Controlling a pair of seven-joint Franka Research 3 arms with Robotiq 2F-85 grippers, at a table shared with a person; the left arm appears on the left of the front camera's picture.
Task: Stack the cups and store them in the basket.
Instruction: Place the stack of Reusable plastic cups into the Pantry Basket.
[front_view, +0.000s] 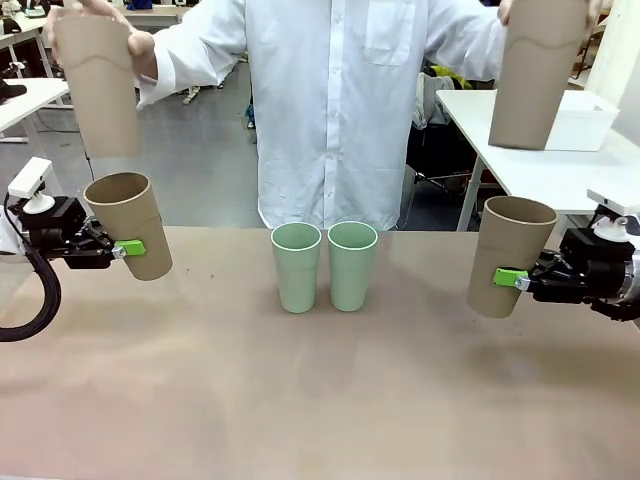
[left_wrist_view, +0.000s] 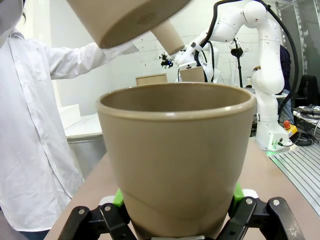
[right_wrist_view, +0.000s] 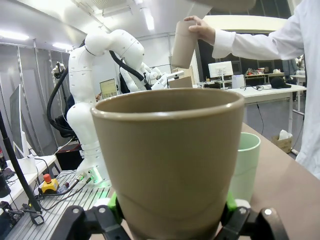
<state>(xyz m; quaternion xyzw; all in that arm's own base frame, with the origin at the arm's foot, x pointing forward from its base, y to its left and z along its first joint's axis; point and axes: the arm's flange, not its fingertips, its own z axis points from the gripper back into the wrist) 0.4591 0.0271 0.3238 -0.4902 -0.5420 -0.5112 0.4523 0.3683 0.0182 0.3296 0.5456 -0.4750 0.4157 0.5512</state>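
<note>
My left gripper (front_view: 125, 248) is shut on a tan cup (front_view: 130, 225), held upright and slightly tilted above the table's left side; the left wrist view shows that cup (left_wrist_view: 175, 160) between the green pads (left_wrist_view: 118, 197). My right gripper (front_view: 510, 277) is shut on another tan cup (front_view: 510, 255) at the right, shown close in the right wrist view (right_wrist_view: 167, 155). Two mint green cups (front_view: 297, 265) (front_view: 352, 263) stand side by side at the middle far edge. The person holds one tan cup (front_view: 97, 85) above my left cup and another tan cup (front_view: 535, 70) above my right cup. The white basket (front_view: 585, 122) sits on a table behind.
The person in a white shirt (front_view: 340, 110) stands at the far edge with both arms raised. The tan tabletop (front_view: 320, 400) has free room in front of the green cups. A white side table (front_view: 520, 165) stands at the back right.
</note>
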